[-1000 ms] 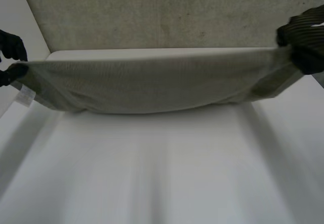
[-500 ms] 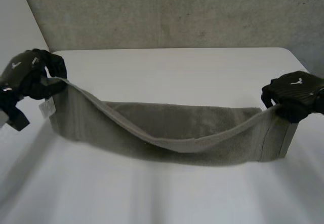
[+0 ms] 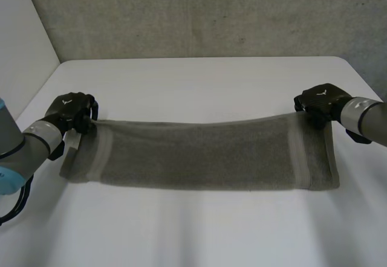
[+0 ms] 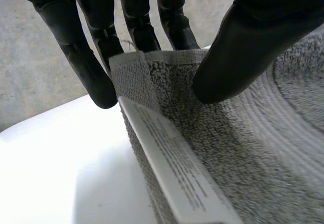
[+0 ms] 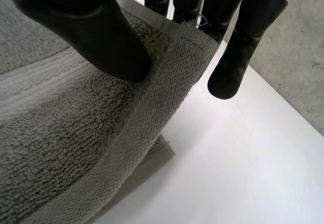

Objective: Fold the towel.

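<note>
Towel (image 3: 205,155) lies in 2 layers on worktop (image 3: 199,86); left hand (image 3: 72,111) and right hand (image 3: 320,101) each pinch a far corner, likely to line up the edges

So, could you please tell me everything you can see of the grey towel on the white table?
The grey terry towel lies as a long strip across the white table, doubled over, with a flatter woven band near each short end. A white care label sits at its left end. The left hand pinches its far left corner, the right hand its far right corner, both corners slightly raised.
</note>
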Robot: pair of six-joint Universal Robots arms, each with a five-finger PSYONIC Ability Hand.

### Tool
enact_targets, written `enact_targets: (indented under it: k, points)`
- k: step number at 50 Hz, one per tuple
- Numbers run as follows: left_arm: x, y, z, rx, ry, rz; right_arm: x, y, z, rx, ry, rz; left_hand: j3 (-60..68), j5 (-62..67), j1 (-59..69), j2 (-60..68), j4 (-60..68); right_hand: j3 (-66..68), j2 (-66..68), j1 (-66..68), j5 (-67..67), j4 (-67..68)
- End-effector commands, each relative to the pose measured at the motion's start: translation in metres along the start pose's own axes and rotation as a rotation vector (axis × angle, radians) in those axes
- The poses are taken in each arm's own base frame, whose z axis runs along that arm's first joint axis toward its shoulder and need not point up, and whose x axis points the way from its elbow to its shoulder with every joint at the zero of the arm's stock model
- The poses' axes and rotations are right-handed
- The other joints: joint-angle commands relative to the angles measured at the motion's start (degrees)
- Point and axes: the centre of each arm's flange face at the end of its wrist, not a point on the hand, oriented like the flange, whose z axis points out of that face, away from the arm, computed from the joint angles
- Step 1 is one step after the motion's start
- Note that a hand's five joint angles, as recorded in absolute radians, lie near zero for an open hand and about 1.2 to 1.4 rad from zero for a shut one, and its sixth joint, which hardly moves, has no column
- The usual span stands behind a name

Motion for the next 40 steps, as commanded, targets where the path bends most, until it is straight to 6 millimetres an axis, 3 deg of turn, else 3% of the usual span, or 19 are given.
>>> enact_targets:
  k: [1, 2, 3, 5, 6, 7, 8, 9, 12, 17, 21, 30, 36, 40]
  points:
    - [-0.001, -0.005, 0.009, 0.019, -0.043, 0.009, -0.005, 0.008, 0.022, -0.043, 0.055, -0.029, 0.5, 1.8, 2.3, 1.7, 2.1, -2.7, -1.0, -2.0, -2.3, -2.6]
    - [0.001, -0.007, 0.01, 0.025, -0.038, 0.013, -0.004, 0.008, 0.025, -0.046, 0.066, -0.033, 0.5, 1.8, 2.3, 1.7, 2.1, -37.1, -35.4, -36.5, -36.8, -37.1]
    - [0.006, -0.008, 0.01, 0.027, -0.028, 0.015, -0.005, 0.008, 0.026, -0.051, 0.071, -0.035, 0.5, 1.8, 2.3, 1.7, 2.1, -57.6, -55.9, -57.0, -57.2, -57.6]
    - [0.011, -0.01, 0.01, 0.032, -0.012, 0.017, -0.006, 0.006, 0.025, -0.048, 0.073, -0.038, -2.0, -0.7, -0.2, -0.8, -0.4, -61.8, -60.1, -61.2, -61.5, -61.8]
    - [0.015, -0.013, 0.009, 0.038, 0.0, 0.02, -0.005, 0.004, 0.024, -0.046, 0.077, -0.039, -33.2, -31.9, -31.4, -31.9, -31.5, -67.5, -65.8, -66.9, -67.1, -67.5]
    - [0.015, -0.013, 0.009, 0.038, 0.0, 0.02, -0.005, 0.004, 0.024, -0.046, 0.077, -0.039, -33.5, -32.2, -31.7, -32.2, -31.8, -67.5, -65.8, -66.9, -67.1, -67.5]
    - [0.017, -0.015, 0.008, 0.041, 0.006, 0.02, -0.006, 0.002, 0.022, -0.042, 0.074, -0.04, -65.8, -64.5, -64.0, -64.6, -64.2, -67.5, -65.8, -66.9, -67.1, -67.5]
    - [0.018, -0.02, 0.008, 0.05, 0.006, 0.024, -0.006, -0.001, 0.02, -0.037, 0.078, -0.037, -68.4, -67.2, -66.7, -67.2, -66.8, -67.5, -65.8, -66.9, -67.1, -67.5]
    - [0.02, -0.026, 0.006, 0.059, 0.011, 0.027, -0.005, -0.005, 0.014, -0.032, 0.082, -0.036, -69.3, -68.0, -67.5, -68.1, -67.7, -67.5, -65.8, -66.9, -67.1, -67.5]
    - [0.028, -0.045, -0.005, 0.093, 0.019, 0.033, -0.006, -0.023, -0.019, 0.005, 0.108, -0.043, -69.3, -68.0, -67.5, -68.1, -67.7, -67.5, -65.8, -66.9, -67.1, -67.5]
    - [0.03, -0.051, -0.015, 0.097, 0.017, 0.032, -0.013, -0.025, -0.038, 0.0, 0.1, -0.05, -69.1, -67.9, -67.4, -67.9, -67.5, -67.5, -65.8, -66.9, -67.1, -67.5]
    - [0.038, -0.043, -0.05, 0.051, 0.02, 0.016, -0.053, 0.009, -0.081, -0.122, 0.036, -0.037, -68.3, -67.0, -66.5, -67.1, -66.7, -67.5, -65.8, -66.9, -67.1, -67.5]
    - [0.044, -0.036, -0.063, 0.061, 0.038, 0.019, -0.075, 0.038, -0.087, -0.15, 0.014, -0.107, -68.1, -66.9, -66.3, -66.9, -66.5, -67.5, -65.8, -66.9, -67.1, -67.5]
    - [0.046, -0.037, -0.065, 0.081, 0.043, 0.026, -0.075, 0.05, -0.085, -0.142, 0.041, -0.118, -68.1, -66.9, -66.3, -66.9, -66.5, -65.1, -63.4, -64.4, -64.7, -65.1]
